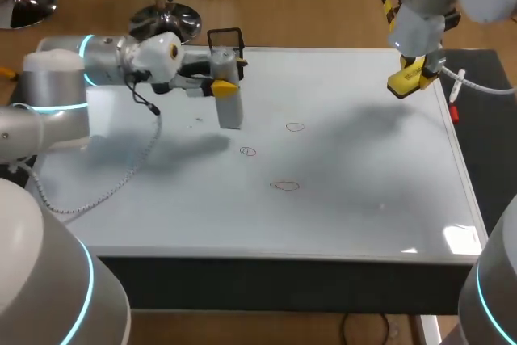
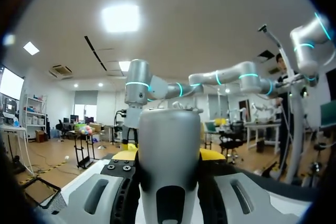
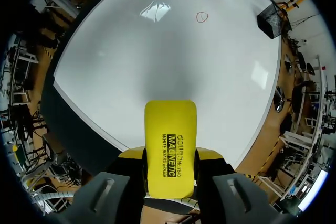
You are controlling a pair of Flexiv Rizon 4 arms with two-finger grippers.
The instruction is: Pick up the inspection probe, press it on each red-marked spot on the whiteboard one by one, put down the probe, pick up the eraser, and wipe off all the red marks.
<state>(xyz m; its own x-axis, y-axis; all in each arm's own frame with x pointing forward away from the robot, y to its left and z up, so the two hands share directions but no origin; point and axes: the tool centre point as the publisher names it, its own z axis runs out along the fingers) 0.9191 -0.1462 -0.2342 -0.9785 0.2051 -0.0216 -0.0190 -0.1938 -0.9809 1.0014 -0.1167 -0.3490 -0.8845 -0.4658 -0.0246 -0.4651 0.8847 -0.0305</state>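
found the inspection probe [image 1: 230,109] clamped in the left gripper [image 1: 220,85], upright over the whiteboard [image 1: 347,167], short of three red marks [image 1: 284,186]. judged it stiff, light, slick-sided; best squeezed high on the barrel. saw the eraser [image 3: 170,140] pinched in the right gripper [image 1: 414,74], far corner.

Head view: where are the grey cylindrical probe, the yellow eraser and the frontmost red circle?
grey cylindrical probe [image 1: 229,109], head view, middle of its body.
yellow eraser [image 1: 406,80], head view, its side face.
frontmost red circle [image 1: 284,186], head view, centre of the ring.
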